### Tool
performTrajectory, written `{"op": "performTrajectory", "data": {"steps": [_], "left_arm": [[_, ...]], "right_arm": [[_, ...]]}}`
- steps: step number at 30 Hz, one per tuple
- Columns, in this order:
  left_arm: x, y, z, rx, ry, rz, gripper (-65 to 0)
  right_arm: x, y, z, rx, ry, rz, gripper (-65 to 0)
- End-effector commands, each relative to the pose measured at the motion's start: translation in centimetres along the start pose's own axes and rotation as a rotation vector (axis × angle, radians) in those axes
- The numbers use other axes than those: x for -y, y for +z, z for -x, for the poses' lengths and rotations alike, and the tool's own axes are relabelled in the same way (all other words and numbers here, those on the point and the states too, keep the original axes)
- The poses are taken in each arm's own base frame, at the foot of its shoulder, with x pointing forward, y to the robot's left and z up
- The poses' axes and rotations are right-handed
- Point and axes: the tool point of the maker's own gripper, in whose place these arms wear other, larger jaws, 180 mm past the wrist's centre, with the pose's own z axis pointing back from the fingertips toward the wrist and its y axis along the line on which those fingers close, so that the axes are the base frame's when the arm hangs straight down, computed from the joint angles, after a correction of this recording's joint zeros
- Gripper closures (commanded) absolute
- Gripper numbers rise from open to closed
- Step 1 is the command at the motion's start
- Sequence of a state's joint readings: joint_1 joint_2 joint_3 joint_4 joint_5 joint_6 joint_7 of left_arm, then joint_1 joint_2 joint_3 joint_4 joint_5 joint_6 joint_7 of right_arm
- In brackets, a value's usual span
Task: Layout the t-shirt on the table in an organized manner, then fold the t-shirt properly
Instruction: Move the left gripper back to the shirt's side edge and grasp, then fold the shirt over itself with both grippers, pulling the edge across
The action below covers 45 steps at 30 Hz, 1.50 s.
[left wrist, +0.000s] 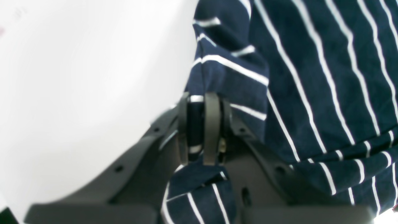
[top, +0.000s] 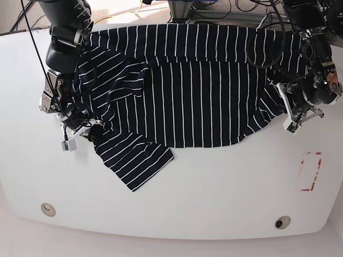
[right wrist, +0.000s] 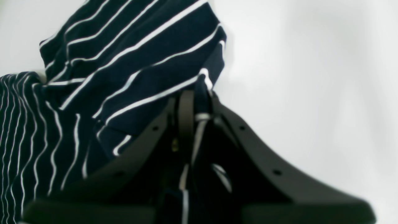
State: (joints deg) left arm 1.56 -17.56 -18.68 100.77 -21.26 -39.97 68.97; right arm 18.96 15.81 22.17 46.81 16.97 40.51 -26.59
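1. I see the t-shirt [top: 182, 91] lying spread on the white table [top: 214, 198], a bit wrinkled.
2. My left gripper [left wrist: 206, 102] is pinching a fold at the shirt's edge.
3. My right gripper [right wrist: 194, 99] is pinching cloth at the other side.
4. One sleeve [top: 136, 160] sticks out toward the front.

Left tool [left wrist: 206, 102] and right tool [right wrist: 194, 99] both clamped, arms spread apart.

The table [top: 214, 187] lies bare from four to six o'clock, open for passing. The t-shirt [top: 187, 85] blocks the stretch from seven through twelve to three, with both arms planted at its two sides
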Motion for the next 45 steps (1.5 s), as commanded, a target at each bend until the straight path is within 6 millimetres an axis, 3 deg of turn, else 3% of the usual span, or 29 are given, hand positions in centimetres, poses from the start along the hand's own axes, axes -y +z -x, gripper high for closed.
{"op": "performTrajectory", "data": {"steps": [1, 5, 9, 14, 21, 28, 40, 45], "left_arm": [[-1.8, 1.1, -1.3, 0.030, -0.029, -0.050, -4.2], [-3.5, 1.8, -2.4, 0.051, -0.028, -0.095, -2.1], [-5.6, 2.6, -1.7, 0.019, -0.024, -0.174, 0.0], [-7.5, 3.4, -3.6, 0.049, -0.038, -0.247, 0.0], [-8.2, 3.7, -4.1, 0.060, -0.056, -0.291, 0.0], [-8.9, 4.0, -5.5, 0.094, -0.065, -0.316, 0.0], [-9.2, 2.3, -7.4, 0.099, -0.050, -0.319, 0.0], [-9.4, 1.8, -7.9, 0.098, -0.031, -0.312, 0.0]], "right_arm": [[0.7, 0.2, 0.2, -0.044, 0.025, 0.025, -5.9], [0.8, 0.3, 0.0, -0.041, 0.029, 0.027, -5.7], [0.9, 0.4, -0.3, -0.038, 0.033, 0.030, -5.2], [1.3, 0.6, -1.3, -0.025, 0.044, 0.039, -0.2], [1.4, 0.7, -1.7, -0.020, 0.048, 0.041, 0.0], [0.9, 1.5, -3.9, -0.008, 0.120, 0.050, 0.0], [-0.8, 4.0, -8.8, 0.014, 0.297, 0.091, 0.0], [-1.4, 4.9, -9.9, 0.010, 0.347, 0.110, 0.0]]}}
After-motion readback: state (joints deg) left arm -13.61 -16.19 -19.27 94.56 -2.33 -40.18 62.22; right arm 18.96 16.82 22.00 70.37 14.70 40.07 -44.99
